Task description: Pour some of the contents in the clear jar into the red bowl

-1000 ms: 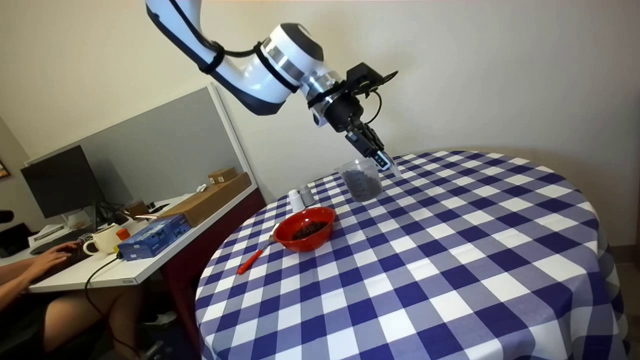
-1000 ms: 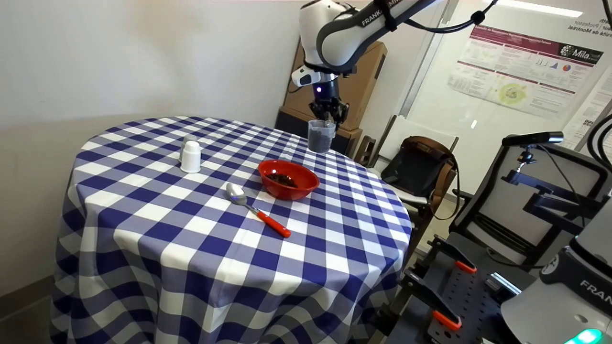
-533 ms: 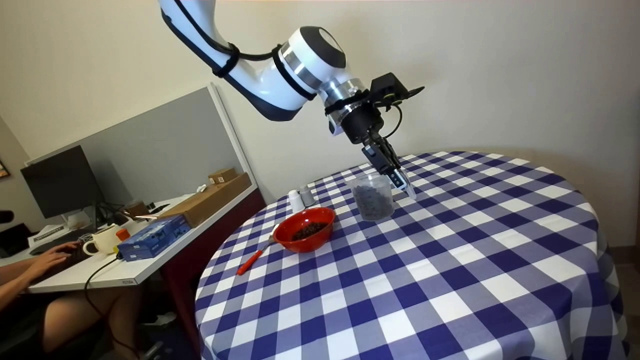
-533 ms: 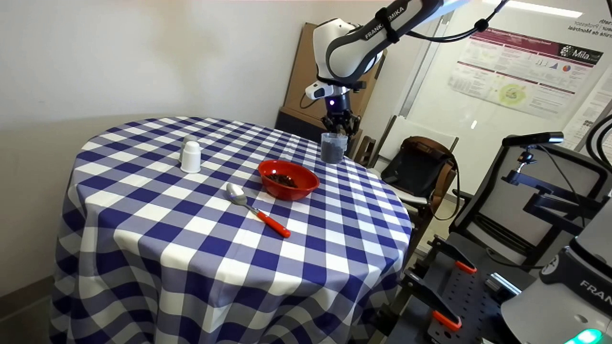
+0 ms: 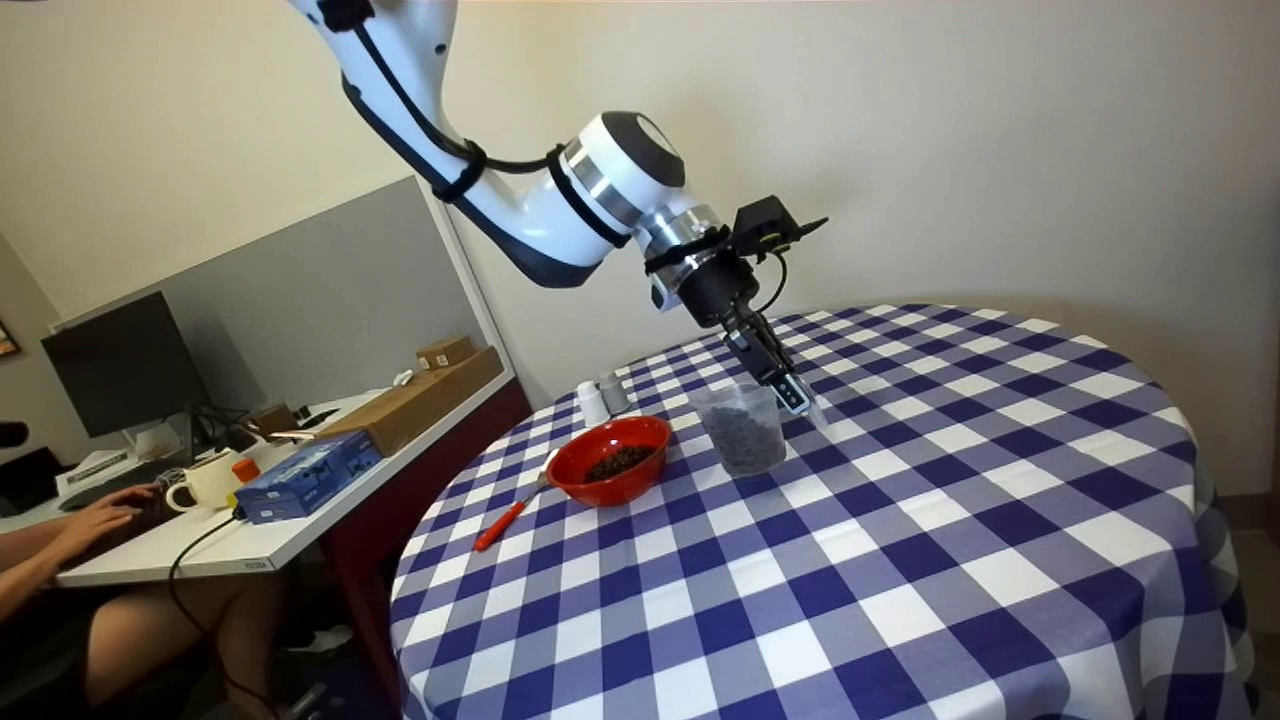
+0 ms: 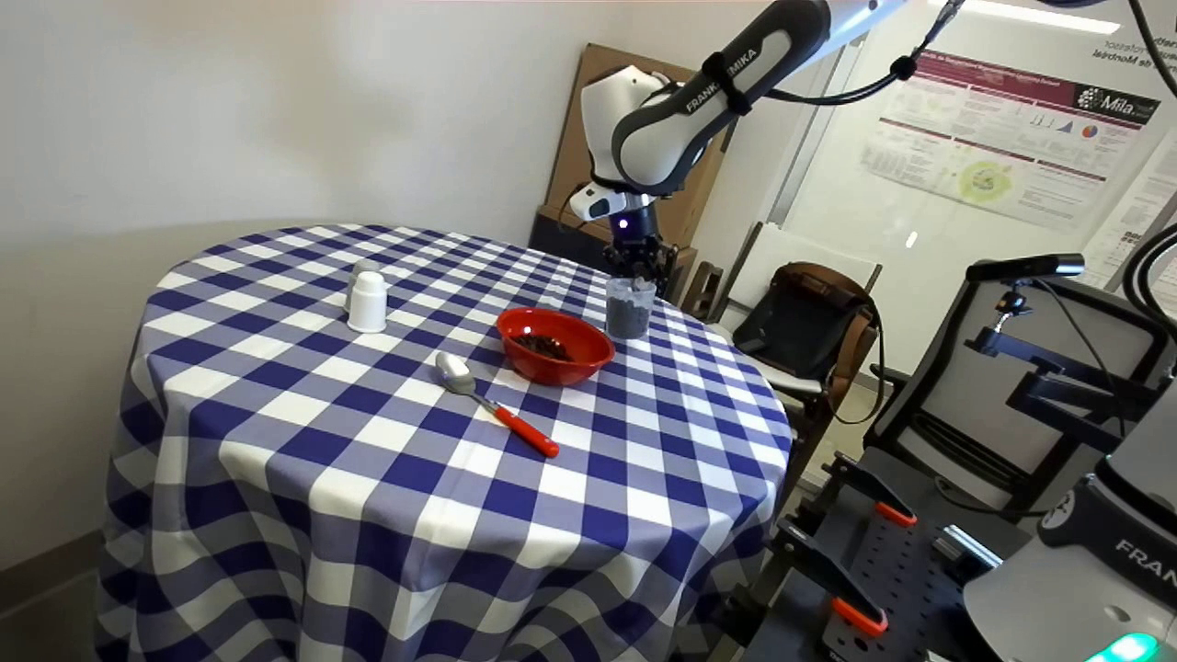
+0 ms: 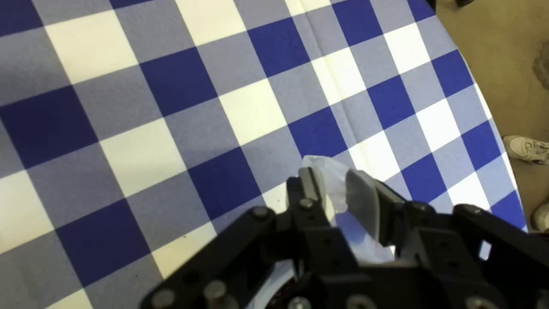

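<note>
Tool (image 7: 335,188) gripping clear jar (image 5: 742,430) by handle (image 7: 333,175) — dark contents (image 6: 628,318); red bowl (image 6: 581,348) — brown bits (image 5: 618,462)

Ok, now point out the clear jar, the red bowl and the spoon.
Clear jar (image 5: 742,436), in an exterior view: the middle of its see-through side.
Red bowl (image 6: 555,373), in an exterior view: its outer wall, below the rim.
Spoon (image 6: 508,419), in an exterior view: its red handle.

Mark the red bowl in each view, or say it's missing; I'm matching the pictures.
In an exterior view: red bowl, below centre, slightly left.
In an exterior view: red bowl, near centre, slightly left.
Wrist view: not visible.
Shared landmark: checked tablecloth, in all three views.
</note>
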Tool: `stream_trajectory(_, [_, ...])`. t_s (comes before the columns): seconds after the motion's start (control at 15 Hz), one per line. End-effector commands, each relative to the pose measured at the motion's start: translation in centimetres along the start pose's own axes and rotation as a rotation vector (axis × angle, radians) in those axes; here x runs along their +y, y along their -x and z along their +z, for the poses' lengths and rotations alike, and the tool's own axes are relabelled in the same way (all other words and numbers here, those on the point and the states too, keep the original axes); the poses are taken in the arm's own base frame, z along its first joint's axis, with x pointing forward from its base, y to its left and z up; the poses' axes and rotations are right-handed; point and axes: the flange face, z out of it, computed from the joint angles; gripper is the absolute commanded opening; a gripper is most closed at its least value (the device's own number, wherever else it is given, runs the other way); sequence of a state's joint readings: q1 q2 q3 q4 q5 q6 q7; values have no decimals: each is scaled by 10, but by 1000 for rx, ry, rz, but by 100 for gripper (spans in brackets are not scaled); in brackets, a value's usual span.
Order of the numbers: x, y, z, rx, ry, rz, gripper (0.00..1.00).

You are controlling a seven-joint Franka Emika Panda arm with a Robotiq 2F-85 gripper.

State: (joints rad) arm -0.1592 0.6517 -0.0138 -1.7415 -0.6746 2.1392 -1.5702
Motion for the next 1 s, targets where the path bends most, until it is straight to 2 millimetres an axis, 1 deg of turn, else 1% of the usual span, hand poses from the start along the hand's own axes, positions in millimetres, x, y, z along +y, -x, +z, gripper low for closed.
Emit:
stream_trajectory(0.0, [9, -1, 16, -36, 43, -35, 8])
stream_trajectory(0.2, [9, 1, 30, -42, 74, -55, 8])
stream_trajectory(0.27, [7, 3, 31, -33, 81, -57, 8])
stream_trajectory(0.33, [6, 5, 32, -31, 85, -57, 50])
stream_trajectory(0.4, [4, 6, 32, -30, 86, -56, 52])
stream_trajectory(0.47, [2, 8, 33, -29, 87, -53, 57])
stream_trajectory(0.67, [-8, 12, 36, -18, 84, -44, 81])
stream_trajectory(0.8, [-17, 13, 35, 12, 88, -44, 94])
stream_trajectory(0.87, [-22, 13, 34, 28, 78, -38, 99])
stream_trajectory(0.93, [-31, 14, 30, 42, 73, -24, 100])
